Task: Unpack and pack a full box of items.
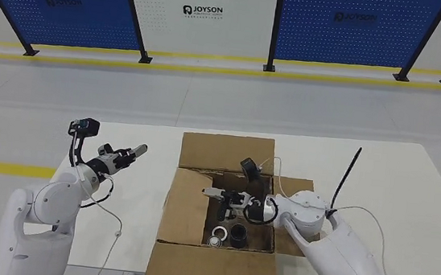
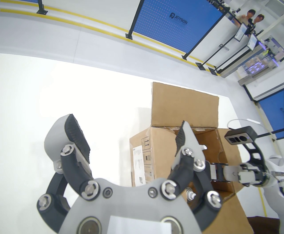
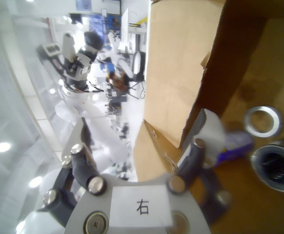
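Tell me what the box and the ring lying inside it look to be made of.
Box: cardboard, plain brown and matt; the torn, fibrous flap edges and creased folds show it. Ring: probably metal, silvery with a smooth, bright sheen along its band, though pale plastic cannot be ruled out.

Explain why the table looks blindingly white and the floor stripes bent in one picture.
Left wrist view: bright light washes out the white table, and the wide lens bends the yellow floor stripe. Right wrist view: the brown cardboard box is shadowed inside. Top view: even light, stripes nearly straight.
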Controlling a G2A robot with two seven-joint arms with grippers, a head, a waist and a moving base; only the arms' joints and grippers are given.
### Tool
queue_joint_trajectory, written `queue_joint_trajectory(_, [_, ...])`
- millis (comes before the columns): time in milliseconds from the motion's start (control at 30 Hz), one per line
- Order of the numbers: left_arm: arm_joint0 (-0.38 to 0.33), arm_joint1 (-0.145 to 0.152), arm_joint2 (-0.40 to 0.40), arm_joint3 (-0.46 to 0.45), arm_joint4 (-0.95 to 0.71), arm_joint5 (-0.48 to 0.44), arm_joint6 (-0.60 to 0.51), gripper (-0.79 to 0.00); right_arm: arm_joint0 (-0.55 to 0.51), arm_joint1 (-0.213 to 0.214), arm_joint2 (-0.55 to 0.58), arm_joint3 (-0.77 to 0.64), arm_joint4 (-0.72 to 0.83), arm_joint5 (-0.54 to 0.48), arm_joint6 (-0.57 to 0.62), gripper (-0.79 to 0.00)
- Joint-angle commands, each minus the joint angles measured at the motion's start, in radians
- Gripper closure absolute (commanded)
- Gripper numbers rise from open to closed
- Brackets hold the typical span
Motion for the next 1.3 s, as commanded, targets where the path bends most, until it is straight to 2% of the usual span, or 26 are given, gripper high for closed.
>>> queue_joint_trajectory(0, [0.003, 0.003, -0.015, 0.012, -0.001, -0.009, 0.002, -0.785, 0.003, -0.008, -0.019, 0.016, 0.000, -0.001, -0.002, -0.785])
queue_joint_trajectory(267, [0.003, 0.008, -0.035, 0.026, -0.001, -0.019, 0.008, -0.785, 0.043, -0.058, -0.100, 0.135, 0.011, -0.064, -0.029, -0.785])
queue_joint_trajectory(667, [0.003, 0.008, -0.035, 0.026, -0.001, -0.019, 0.008, -0.785, 0.079, -0.118, -0.131, 0.276, 0.088, -0.221, -0.016, -0.785])
queue_joint_trajectory(1267, [0.003, 0.008, -0.035, 0.026, -0.001, -0.019, 0.008, -0.785, 0.083, -0.147, -0.081, 0.292, 0.121, -0.420, 0.004, -0.785])
